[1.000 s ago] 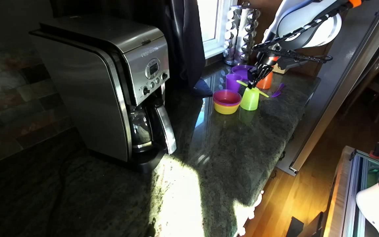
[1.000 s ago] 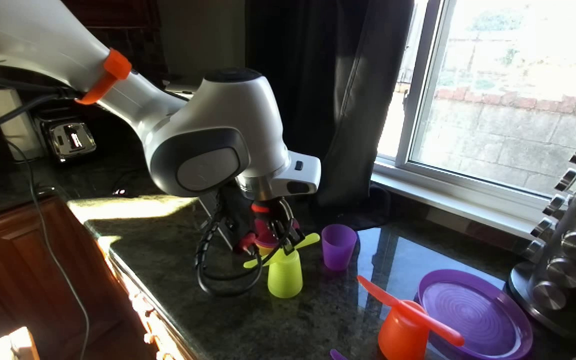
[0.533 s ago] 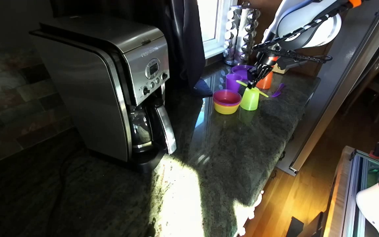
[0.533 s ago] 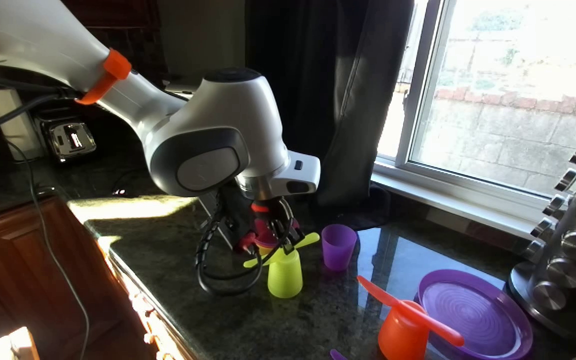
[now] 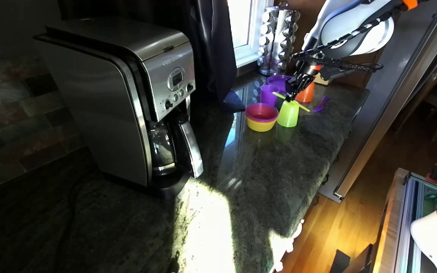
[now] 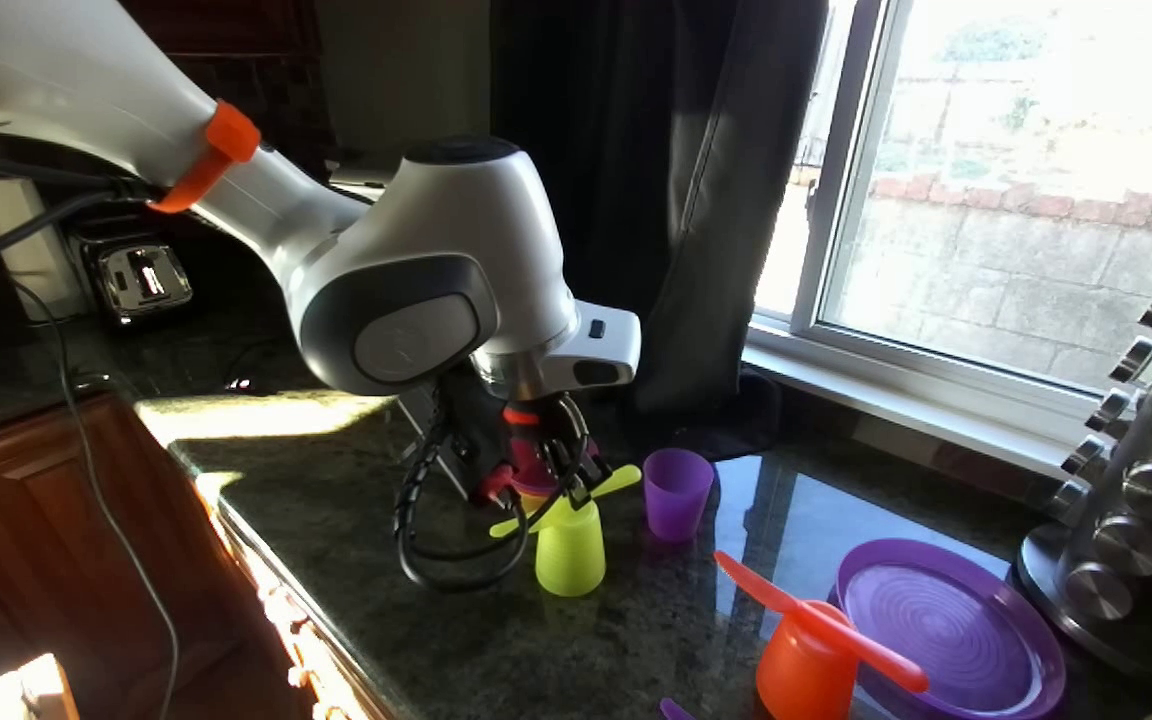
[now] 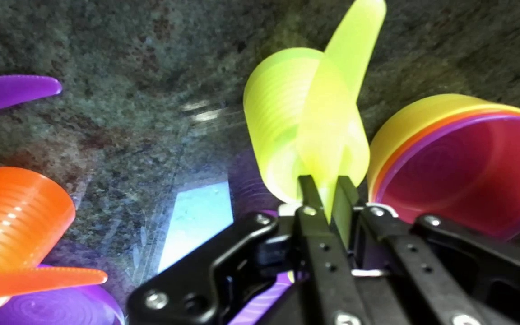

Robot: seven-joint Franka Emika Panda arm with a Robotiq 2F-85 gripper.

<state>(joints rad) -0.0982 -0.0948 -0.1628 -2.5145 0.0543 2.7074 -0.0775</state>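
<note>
In the wrist view, the green utensil (image 7: 332, 104) lies right between the tips of the pincer (image 7: 325, 183) and runs out from them toward half past twelve. The pincer is gripping it: its two black fingers (image 7: 308, 195) stand close together, one on each side of the utensil. In both exterior views the utensil sticks out on either side of the grip. Just beyond, at eleven o'clock from the tips, stands the upturned green cup (image 7: 273, 108), the utensil crossing over its base; whether those two touch is hard to tell. Beside the cup, at three o'clock, sit the nested bowls (image 7: 463, 162). Farther off, at nine o'clock, is an upturned orange cup (image 7: 20, 214) with an orange knife (image 7: 43, 280) across its base, and between nine and ten lies a purple utensil (image 7: 14, 92), all on the dark bench (image 7: 124, 90). Past the knife, at eight o'clock, a purple plate (image 7: 57, 307) shows.
</note>
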